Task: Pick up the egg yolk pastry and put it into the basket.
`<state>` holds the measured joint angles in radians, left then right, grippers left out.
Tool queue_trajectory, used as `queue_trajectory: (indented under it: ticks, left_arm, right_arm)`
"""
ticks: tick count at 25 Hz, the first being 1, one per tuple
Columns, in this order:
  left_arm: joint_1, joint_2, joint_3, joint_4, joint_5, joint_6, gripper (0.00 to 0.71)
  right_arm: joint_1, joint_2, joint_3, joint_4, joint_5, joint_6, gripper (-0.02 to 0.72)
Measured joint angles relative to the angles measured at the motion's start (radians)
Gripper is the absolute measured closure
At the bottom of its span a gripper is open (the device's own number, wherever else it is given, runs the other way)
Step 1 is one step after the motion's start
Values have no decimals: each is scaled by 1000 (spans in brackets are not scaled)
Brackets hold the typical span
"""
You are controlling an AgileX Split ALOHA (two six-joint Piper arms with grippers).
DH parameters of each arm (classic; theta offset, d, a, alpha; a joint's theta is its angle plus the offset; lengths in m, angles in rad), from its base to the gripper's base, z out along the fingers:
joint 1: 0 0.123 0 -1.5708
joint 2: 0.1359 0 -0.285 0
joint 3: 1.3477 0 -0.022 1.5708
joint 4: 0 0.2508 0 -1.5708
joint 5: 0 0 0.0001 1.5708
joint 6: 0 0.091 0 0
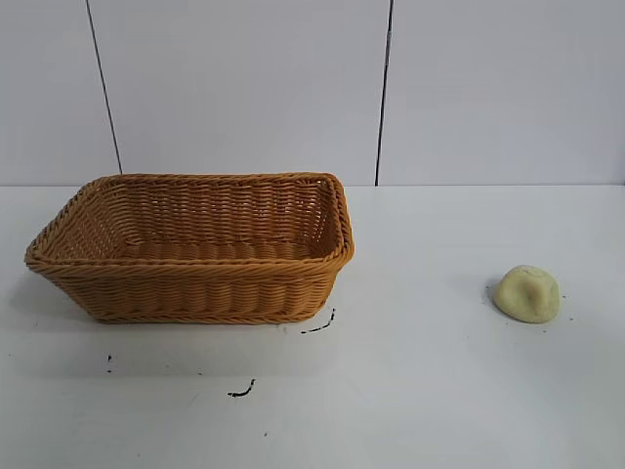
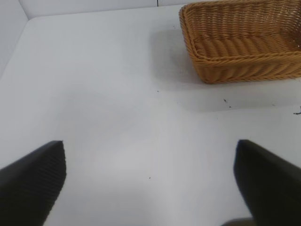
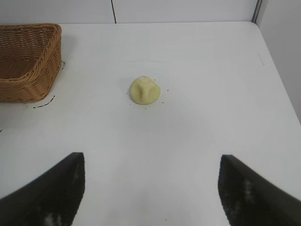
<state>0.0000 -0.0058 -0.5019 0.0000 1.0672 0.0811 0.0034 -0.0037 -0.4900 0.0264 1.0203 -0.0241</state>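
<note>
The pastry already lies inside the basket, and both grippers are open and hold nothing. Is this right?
Not quite. The pastry is not in the basket; the exterior view shows it on the table, apart from the basket, to its right. The rest stands: the left gripper and right gripper are open and empty.

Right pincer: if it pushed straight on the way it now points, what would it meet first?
Probably the egg yolk pastry, lying ahead between the open right pincer's fingers; only bare table lies between, though depth is uncertain.
</note>
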Motion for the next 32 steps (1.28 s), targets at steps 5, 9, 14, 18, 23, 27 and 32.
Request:
queue_trajectory:
  ticks: [5,9,14,18,23,27,32]
  left_arm:
    - [0,0,0,0,0,0,14]
    - [0,0,0,0,0,0,14]
    - [0,0,0,0,0,0,14]
    - [0,0,0,0,0,0,14]
    - [0,0,0,0,0,0,14]
    - [0,0,0,0,0,0,14]
    - [0,0,0,0,0,0,14]
  right_arm:
    - [0,0,0,0,0,0,143]
    - [0,0,0,0,0,0,143]
    - [0,85,-27,0,5,5,104]
    - [0,266,-110,0,8,8,78]
    - [0,543,-272,0,11,12,76]
    - [0,770,-409,1,11,15,76]
    - [0,1043,-571,4,13,15,76]
